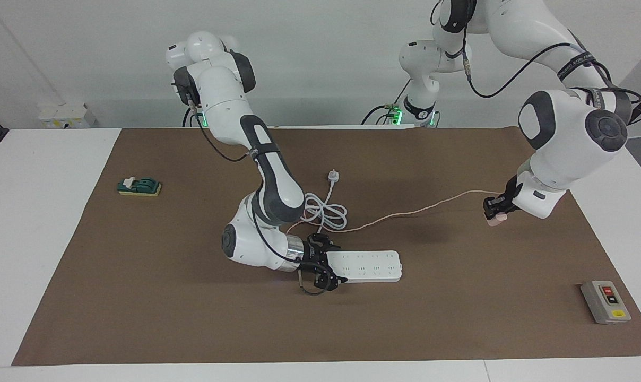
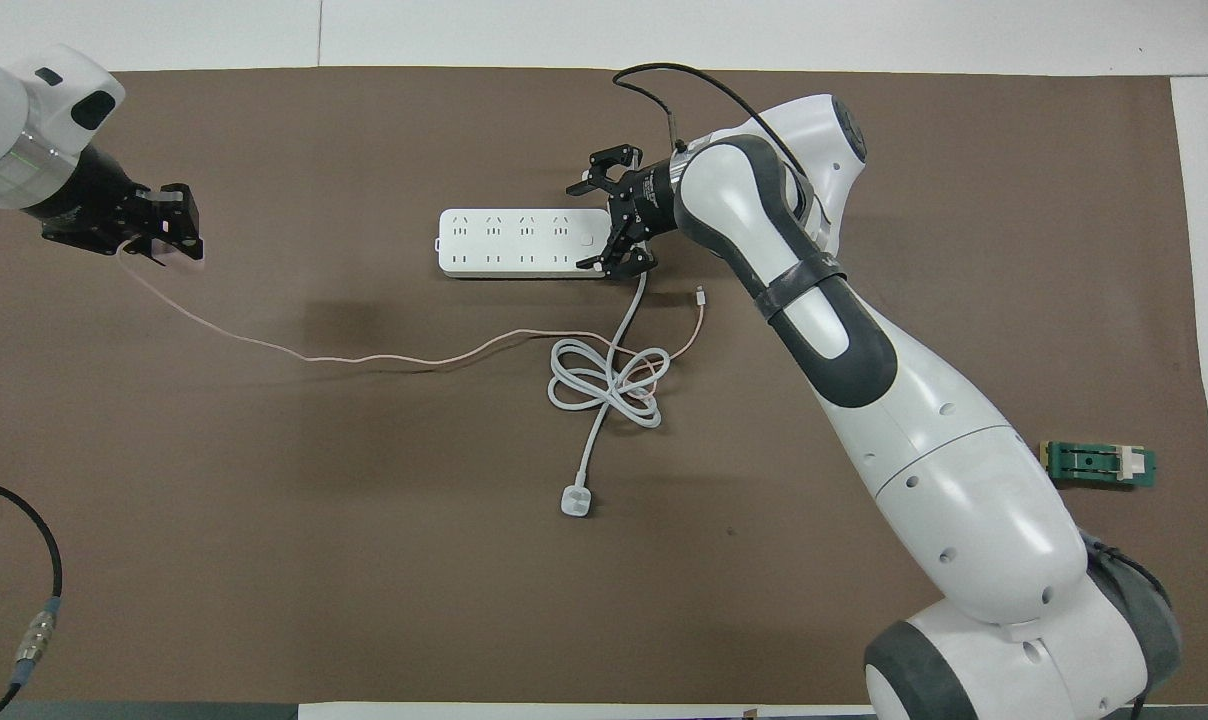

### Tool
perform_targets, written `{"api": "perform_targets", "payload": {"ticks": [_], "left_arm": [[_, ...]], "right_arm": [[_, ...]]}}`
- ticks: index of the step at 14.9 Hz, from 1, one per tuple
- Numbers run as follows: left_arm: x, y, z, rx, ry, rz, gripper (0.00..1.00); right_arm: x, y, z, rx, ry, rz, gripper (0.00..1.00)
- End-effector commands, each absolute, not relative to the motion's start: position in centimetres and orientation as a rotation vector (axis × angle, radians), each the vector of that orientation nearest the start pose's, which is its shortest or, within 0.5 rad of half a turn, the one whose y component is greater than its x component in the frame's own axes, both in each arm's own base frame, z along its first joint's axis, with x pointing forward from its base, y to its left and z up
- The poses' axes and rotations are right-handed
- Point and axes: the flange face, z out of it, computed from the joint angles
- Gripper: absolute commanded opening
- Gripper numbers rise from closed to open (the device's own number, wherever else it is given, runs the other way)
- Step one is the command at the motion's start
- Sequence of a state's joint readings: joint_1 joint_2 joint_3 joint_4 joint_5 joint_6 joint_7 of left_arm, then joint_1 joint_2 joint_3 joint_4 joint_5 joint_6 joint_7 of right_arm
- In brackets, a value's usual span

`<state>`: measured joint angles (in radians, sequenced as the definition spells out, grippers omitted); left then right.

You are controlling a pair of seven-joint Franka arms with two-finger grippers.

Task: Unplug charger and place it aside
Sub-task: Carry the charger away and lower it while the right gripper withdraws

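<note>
The small pale pink charger (image 1: 494, 220) is out of the power strip and sits between the fingers of my left gripper (image 1: 494, 213), well above the brown mat toward the left arm's end. In the overhead view the left gripper (image 2: 169, 236) hides most of it. Its thin pink cable (image 1: 405, 214) trails across the mat (image 2: 364, 358) to the coiled cord. The long white power strip (image 1: 371, 265) lies on the mat (image 2: 514, 242). My right gripper (image 1: 325, 263) is open, its fingers astride the strip's end (image 2: 604, 215).
A white round-ended plug (image 1: 333, 175) with a thick coiled white cord (image 2: 604, 385) lies nearer to the robots than the strip. A green switch block (image 1: 139, 187) sits toward the right arm's end. A grey button box (image 1: 605, 301) sits toward the left arm's end.
</note>
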<state>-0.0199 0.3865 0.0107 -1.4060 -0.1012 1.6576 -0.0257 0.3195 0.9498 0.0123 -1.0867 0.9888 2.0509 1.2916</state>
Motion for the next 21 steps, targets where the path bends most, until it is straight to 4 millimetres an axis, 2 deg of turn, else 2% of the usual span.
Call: {"api": "perform_targets", "payload": {"ticks": [1,2,4,5,10,12,14,17,18,19,21], "left_arm": [[64.9,0.5,46.9,-3.27,0.096,0.194,0.0],[64.4,0.7,46.3,-3.272,0.105,0.182,0.0],[62.0,0.9,44.9,-3.269,0.104,0.076,0.0],[60.8,2.0,43.9,-3.284,0.124,0.005,0.0],[59.1,5.9,40.3,-3.429,0.171,-0.075,0.0],[58.6,6.4,39.2,-3.484,0.194,-0.113,0.0],[57.4,6.5,36.8,-3.513,0.151,-0.129,0.0],[54.4,6.6,34.1,-3.573,0.154,-0.226,0.0],[53.5,6.8,33.4,-3.603,0.157,-0.231,0.0],[53.1,7.4,33.0,-3.612,0.144,-0.229,0.0],[52.6,7.4,32.0,-3.616,0.141,-0.207,0.0]], "right_arm": [[73.2,26.4,30.0,-1.804,1.581,0.821,1.0],[73.0,25.3,31.2,-1.83,1.577,0.816,1.0],[72.9,23.3,33.5,-1.873,1.573,0.8,1.0],[72.7,22.2,34.8,-1.9,1.571,0.787,1.0],[71.9,14.5,42.4,-2.056,1.576,0.704,1.0],[71.2,12.2,45.2,-2.128,1.541,0.637,1.0],[70.3,10.6,47.8,-2.231,1.465,0.565,1.0],[68.6,8.5,51.0,-2.443,1.275,0.461,1.0],[68.1,7.9,51.8,-2.544,1.181,0.407,1.0],[67.6,7.3,52.8,-2.641,1.07,0.35,1.0],[66.6,6.2,54.5,-2.774,0.851,0.288,1.0]]}}
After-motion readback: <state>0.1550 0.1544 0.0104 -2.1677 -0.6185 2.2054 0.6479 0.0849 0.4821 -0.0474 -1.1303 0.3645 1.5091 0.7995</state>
